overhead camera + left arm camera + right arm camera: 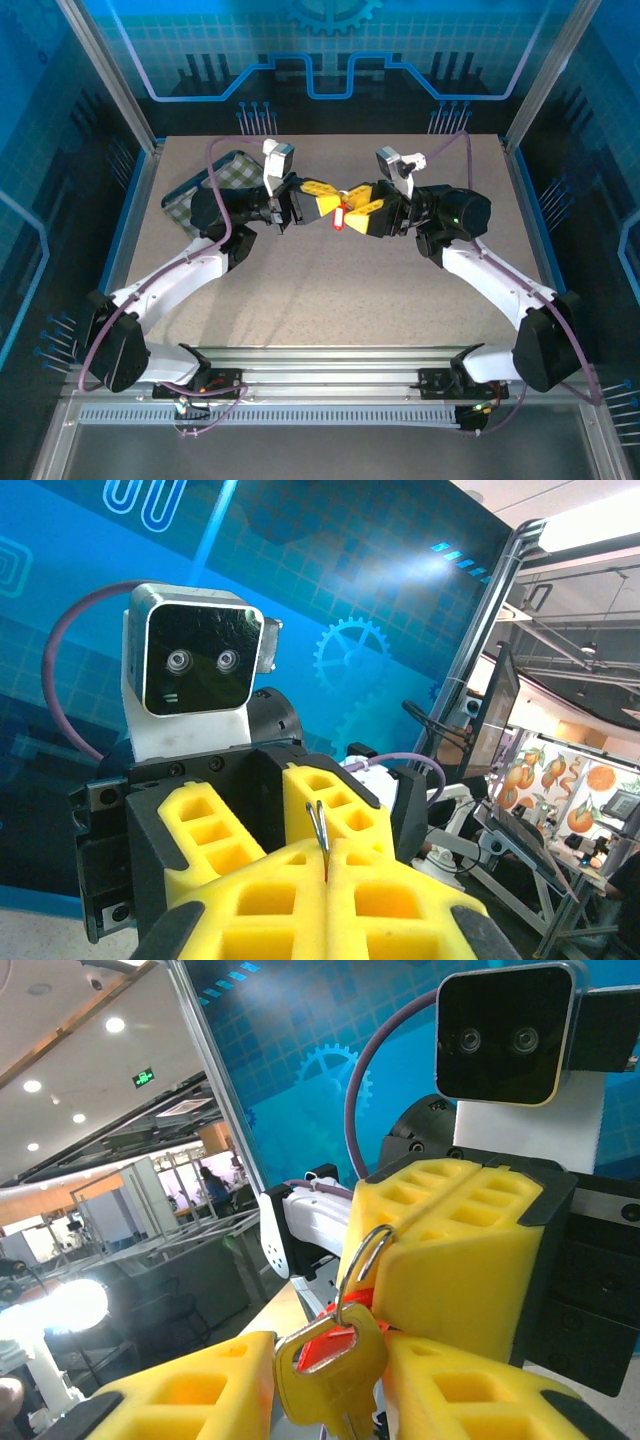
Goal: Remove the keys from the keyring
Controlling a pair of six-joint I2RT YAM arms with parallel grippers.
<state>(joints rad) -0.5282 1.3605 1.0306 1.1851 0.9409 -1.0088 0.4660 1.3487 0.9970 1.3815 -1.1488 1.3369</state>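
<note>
Right wrist: right gripper (330,1385) fingers flank key (322,1365), blade pointing back; left gripper (385,1255), directly ahead, pinches ring (350,1265).

Beige speckled table (330,300), green-checked tray (203,188) at its far-left corner, blue patterned backdrop (330,40) behind

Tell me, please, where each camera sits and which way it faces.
Top external: above and behind the bases, looking down at the table; both arms show, left gripper and right gripper meeting.
Left wrist: on the left arm, facing the right gripper; its own fingers pinch the metal ring.
Right wrist: on the right arm, facing the left gripper; its own fingers flank the key.
Shared: both wrist views show the metal ring between the grippers.
</note>
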